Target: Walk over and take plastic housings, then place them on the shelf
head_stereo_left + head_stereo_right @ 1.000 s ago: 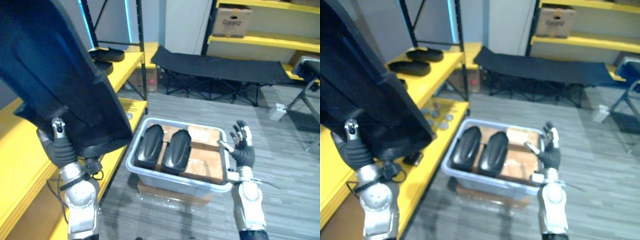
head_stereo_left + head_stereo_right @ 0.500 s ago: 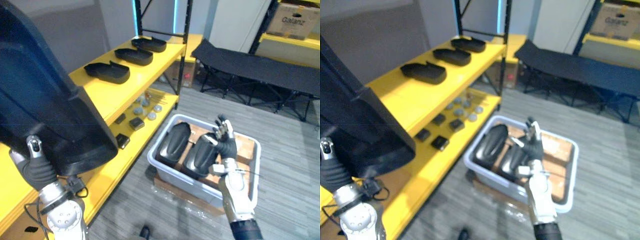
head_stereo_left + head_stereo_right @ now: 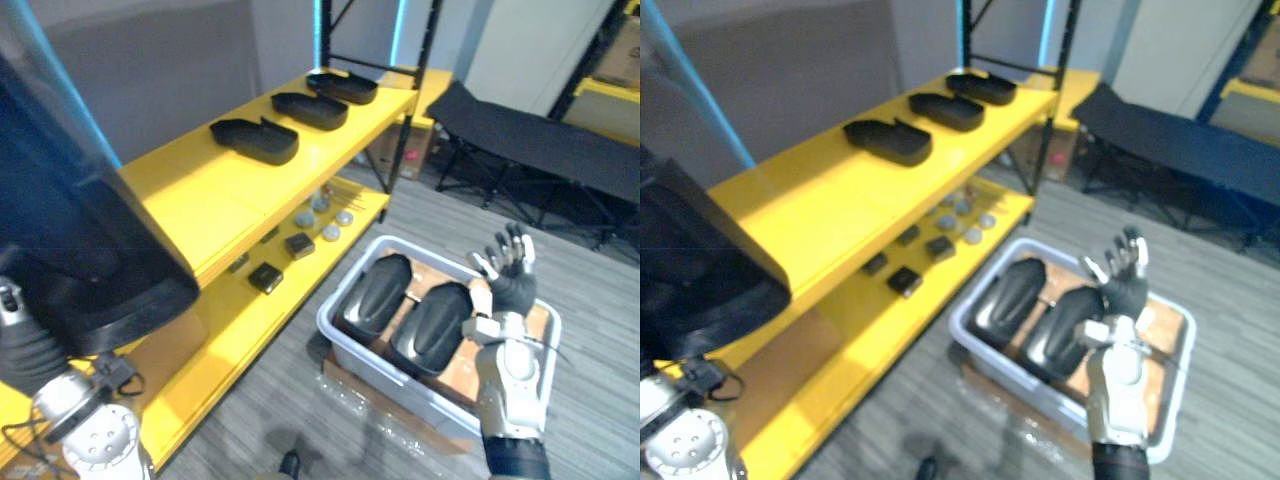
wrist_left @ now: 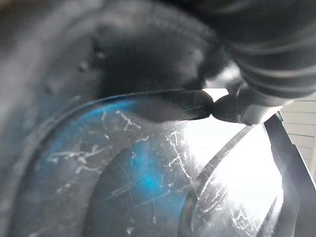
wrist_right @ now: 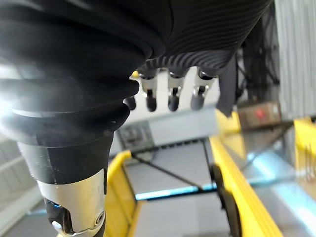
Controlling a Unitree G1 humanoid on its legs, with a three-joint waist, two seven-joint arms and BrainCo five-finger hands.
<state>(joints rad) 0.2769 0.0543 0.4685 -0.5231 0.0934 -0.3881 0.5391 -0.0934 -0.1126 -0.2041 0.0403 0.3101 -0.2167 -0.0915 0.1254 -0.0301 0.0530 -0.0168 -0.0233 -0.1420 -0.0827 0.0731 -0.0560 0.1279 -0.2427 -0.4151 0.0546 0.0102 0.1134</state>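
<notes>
At near left, the left hand [image 3: 25, 350] grips a big housing [image 3: 70, 230] that hides part of the shelf [image 3: 190, 190]. Three housings [image 3: 255, 138] lie on its top tier, small parts [image 3: 300, 243] below; the right hand [image 3: 510, 278], fingers spread, is raised over a bin [image 3: 328, 328] holding two housings [image 3: 375, 298].

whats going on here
The robot's left hand grips a large black housing, held up beside the yellow shelf, where three housings already lie on the top level. Its right hand is open, raised by the grey bin, which holds two more housings.
</notes>
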